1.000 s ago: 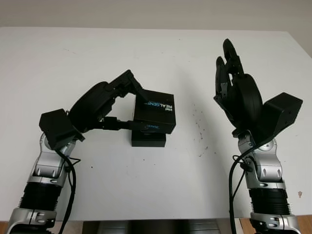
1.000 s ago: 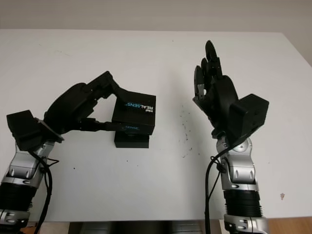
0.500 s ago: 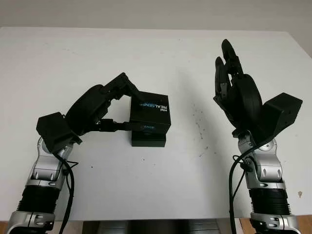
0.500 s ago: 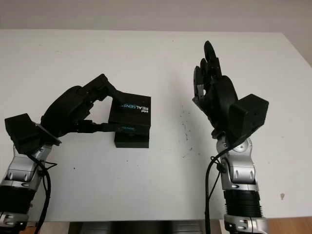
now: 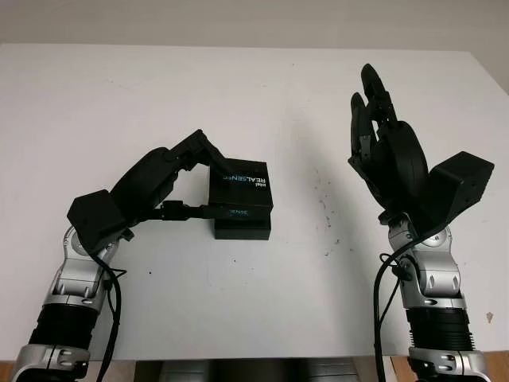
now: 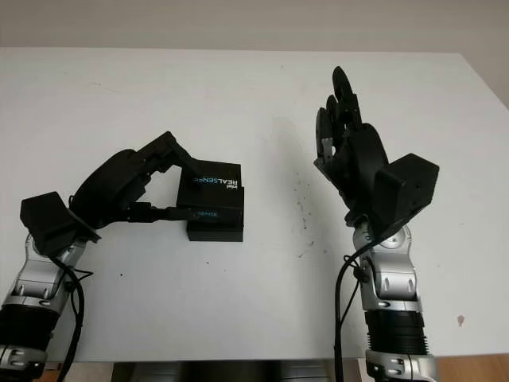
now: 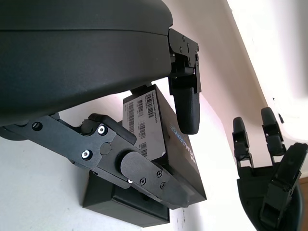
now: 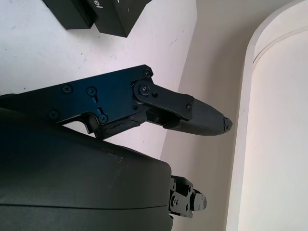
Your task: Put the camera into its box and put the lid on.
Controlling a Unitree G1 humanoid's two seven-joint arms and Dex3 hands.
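On the white table (image 5: 119,103) we hold the black lid (image 5: 241,188) with our left hand (image 5: 163,185), fingers pinching it from two sides, over the box base (image 5: 242,228) near the table's middle. The lid sits a little off the base and seems tilted, so it may catch on a wall and jam, or push the base away. Our right hand (image 5: 386,151) is open, raised well apart to the right. We cannot see the camera itself.

black lid (image 5: 241,187) sits tilted atop the black box (image 5: 242,228), mid-table.
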